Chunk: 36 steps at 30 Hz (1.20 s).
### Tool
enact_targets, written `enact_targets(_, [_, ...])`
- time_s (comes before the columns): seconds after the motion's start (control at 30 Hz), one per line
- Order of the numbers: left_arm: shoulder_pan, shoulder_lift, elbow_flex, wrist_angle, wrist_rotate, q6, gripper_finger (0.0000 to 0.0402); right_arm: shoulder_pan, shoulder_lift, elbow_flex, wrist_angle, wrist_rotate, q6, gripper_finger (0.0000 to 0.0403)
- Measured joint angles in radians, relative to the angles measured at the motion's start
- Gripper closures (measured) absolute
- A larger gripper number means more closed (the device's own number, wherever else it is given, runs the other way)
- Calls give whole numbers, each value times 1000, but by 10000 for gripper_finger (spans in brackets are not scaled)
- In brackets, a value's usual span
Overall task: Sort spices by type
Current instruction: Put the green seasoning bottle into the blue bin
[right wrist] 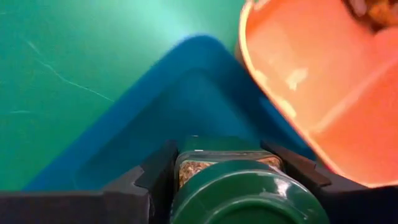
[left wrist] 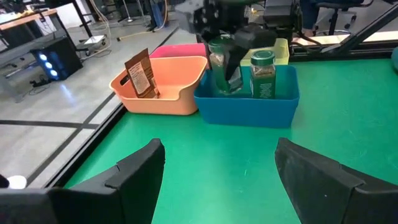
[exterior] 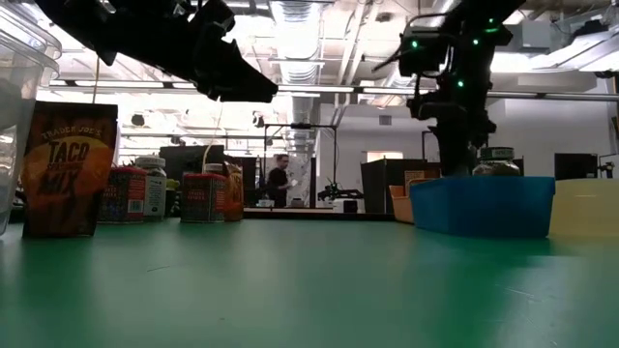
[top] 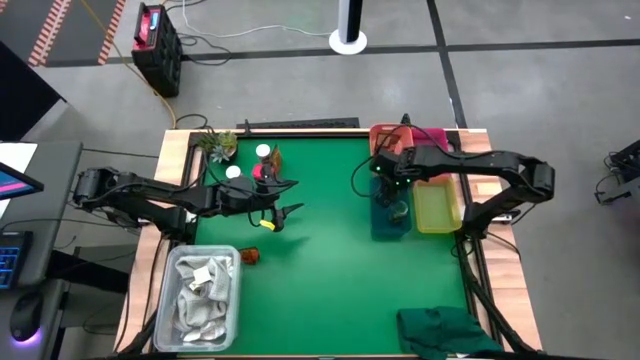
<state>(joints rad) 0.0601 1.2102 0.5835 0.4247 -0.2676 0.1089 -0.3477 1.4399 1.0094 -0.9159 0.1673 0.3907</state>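
My right gripper (top: 392, 178) hangs over the blue bin (top: 390, 218) at the table's far right, opening around a glass spice jar with a green cap (right wrist: 249, 193). A second green-capped jar (left wrist: 262, 73) stands inside that bin. A brown packet (left wrist: 140, 74) leans in the orange bin (left wrist: 168, 87) beside it. My left gripper (top: 288, 198) is open above the mat, left of centre, holding nothing. More spices stay at the far left: a taco-mix packet (exterior: 68, 169) standing on its lower edge, red-labelled tins (exterior: 203, 198) and white-capped jars (top: 263, 152). My right gripper has the jar between its two fingers, which sit on the glass just under the green cap (right wrist: 186, 169). The fingers come from above, pointing steeply down. The jar is upright with its lower part inside the blue bin (left wrist: 245, 102); the bin's wall hides its base.
A pink bin (top: 432, 135) and a yellow bin (top: 438, 205) flank the blue and orange ones. A small spiky plant (top: 220, 145) stands at the far left corner. A clear tray of white rags (top: 200, 295) is near left, a dark green cloth (top: 445, 330) near right.
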Motion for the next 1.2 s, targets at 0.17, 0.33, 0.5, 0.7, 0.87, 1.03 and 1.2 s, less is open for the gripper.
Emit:
enact_targets(0.17, [0,0,0,-1,0,0,109,0,1,-43,24,0,14,176])
enact_targets(0.33, [0,0,0,-2,0,0,109,0,1,-63,41,0,12,160])
enact_targets(0.5, [0,0,0,-2,0,0,109,0,1,-72,42,0,4,143])
enact_targets(0.7, [0,0,0,-1,0,0,109,0,1,-73,44,0,3,137])
enact_targets(0.87, [0,0,0,-1,0,-2,109,0,-1,-65,33,0,-7,137])
enact_targets(1.03, [0,0,0,-1,0,-4,109,0,-26,-32,35,0,-31,136])
enact_targets(1.2, [0,0,0,-1,0,-4,109,0,-48,-10,19,0,-59,136])
